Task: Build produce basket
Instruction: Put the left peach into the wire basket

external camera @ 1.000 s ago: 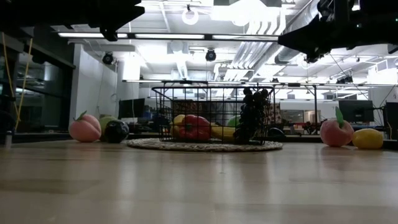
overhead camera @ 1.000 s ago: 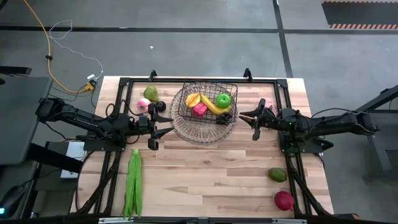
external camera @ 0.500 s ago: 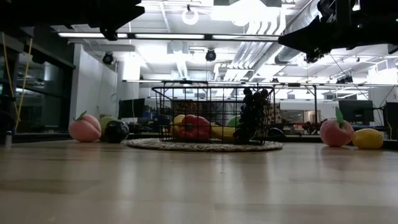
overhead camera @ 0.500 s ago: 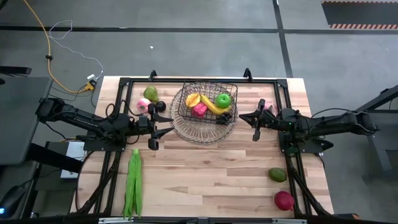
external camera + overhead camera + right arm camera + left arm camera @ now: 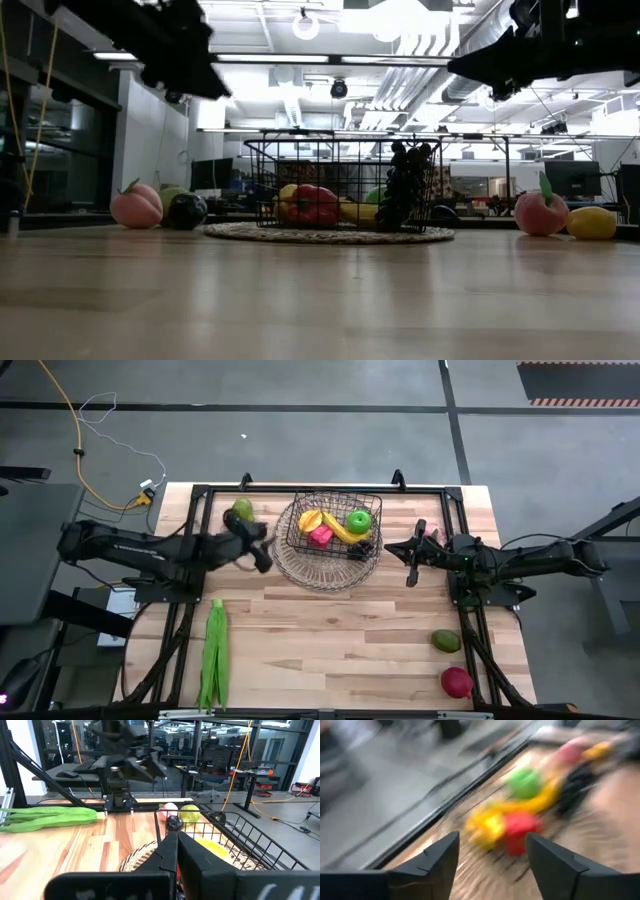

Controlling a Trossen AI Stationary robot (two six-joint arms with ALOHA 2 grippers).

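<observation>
Produce is seen partly gathered in the basket (image 5: 330, 535), which stands on a round woven mat (image 5: 300, 568) at the far middle of the table (image 5: 340, 640). Inside the basket a banana (image 5: 340, 527), a green apple (image 5: 359, 520), a pink piece (image 5: 321, 537) and a yellow-orange piece (image 5: 310, 520) are lying together, and dark grapes (image 5: 408, 185) are seen at the basket's right side in the low view. Long green pods (image 5: 214, 655) are laid near the table's front left edge, well apart from the basket. A pear (image 5: 241, 510) is placed at the far left, beside the left arm. Near the front right corner a green-yellow fruit (image 5: 446, 641) and a red apple (image 5: 456, 681) are set close to each other. The left gripper (image 5: 258, 548) is held above the table just left of the basket; its fingers (image 5: 437, 857) are spread apart in the left wrist view and nothing is held between them. The right gripper (image 5: 410, 552) is held just right of the basket, its fingers brought together in the right wrist view with nothing gripped.
</observation>
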